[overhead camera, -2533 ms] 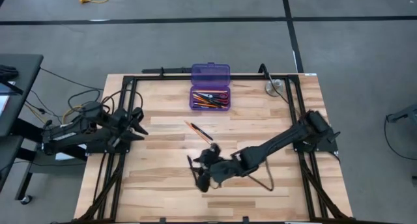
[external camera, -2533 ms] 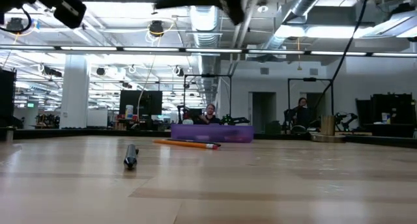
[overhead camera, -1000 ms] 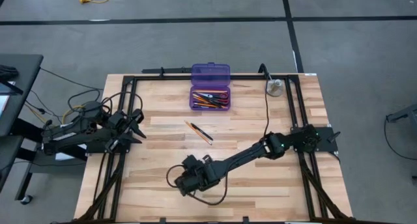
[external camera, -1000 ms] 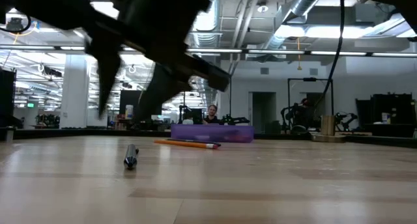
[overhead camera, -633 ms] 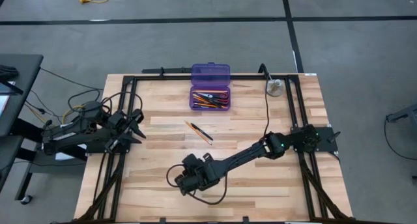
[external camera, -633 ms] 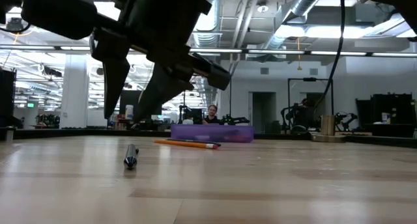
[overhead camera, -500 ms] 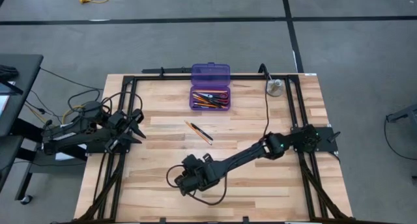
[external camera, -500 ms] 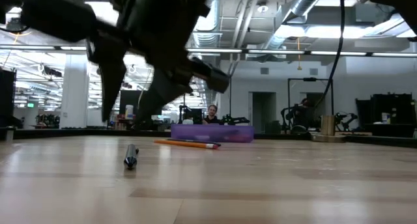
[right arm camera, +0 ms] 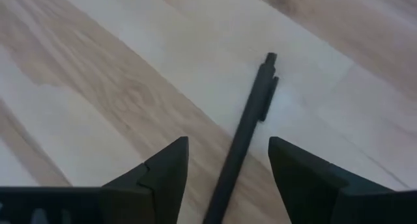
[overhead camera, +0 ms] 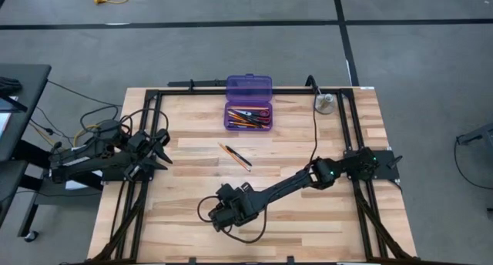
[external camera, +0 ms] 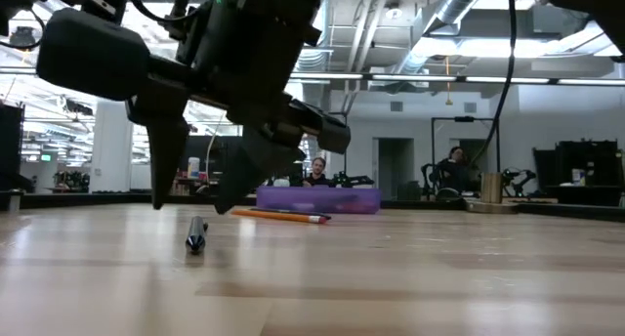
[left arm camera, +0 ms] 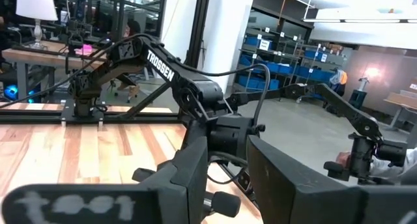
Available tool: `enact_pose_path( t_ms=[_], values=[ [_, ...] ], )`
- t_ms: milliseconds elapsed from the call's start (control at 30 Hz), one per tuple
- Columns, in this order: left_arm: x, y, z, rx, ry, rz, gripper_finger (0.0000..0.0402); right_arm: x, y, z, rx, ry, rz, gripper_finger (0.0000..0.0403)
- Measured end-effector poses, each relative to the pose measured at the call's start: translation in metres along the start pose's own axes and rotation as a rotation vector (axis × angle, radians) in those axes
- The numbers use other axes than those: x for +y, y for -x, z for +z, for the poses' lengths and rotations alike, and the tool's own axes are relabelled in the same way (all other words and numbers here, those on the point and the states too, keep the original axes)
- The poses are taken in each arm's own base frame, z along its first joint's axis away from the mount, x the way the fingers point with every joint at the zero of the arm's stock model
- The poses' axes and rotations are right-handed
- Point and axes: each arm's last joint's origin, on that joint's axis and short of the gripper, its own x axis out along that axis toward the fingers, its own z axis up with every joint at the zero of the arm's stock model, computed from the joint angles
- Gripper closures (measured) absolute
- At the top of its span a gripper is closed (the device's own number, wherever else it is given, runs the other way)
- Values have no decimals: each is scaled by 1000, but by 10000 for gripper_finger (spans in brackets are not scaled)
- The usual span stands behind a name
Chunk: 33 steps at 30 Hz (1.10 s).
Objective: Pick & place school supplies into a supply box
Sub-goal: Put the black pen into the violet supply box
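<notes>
The right gripper fingers (spread wide, holding nothing) straddle a black pen.

You see a pale, streaky-grained wooden worktop framed in black; a translucent purple plastic box holding orange and black sticks; a slim black pen; an orange pencil; the matte black right hand.

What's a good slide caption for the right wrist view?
Right gripper open just above the wooden table, fingers straddling a black pen.
</notes>
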Motion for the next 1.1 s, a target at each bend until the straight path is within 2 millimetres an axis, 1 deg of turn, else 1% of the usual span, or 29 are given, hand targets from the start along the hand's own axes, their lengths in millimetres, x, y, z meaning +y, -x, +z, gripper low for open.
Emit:
enact_pose_path(
  t_ms=[133,267,433,567,633,867,1100],
  values=[
    [0,0,0,0,0,0,305,-4,-3,2,13,6,-18,200],
    [0,0,0,0,0,0,305,-9,-15,1,61,9,-6,206],
    [0,0,0,1,1,0,305,-13,-22,2,105,-7,16,207],
    [0,0,0,2,2,0,305,-16,-27,7,167,-31,33,213],
    [0,0,-1,5,5,1,305,-19,-32,9,203,-60,32,221],
    [0,0,-1,12,11,3,305,-25,-38,19,303,-139,63,257],
    [0,0,-2,13,12,3,305,-28,-39,21,322,-183,37,293]
  ],
)
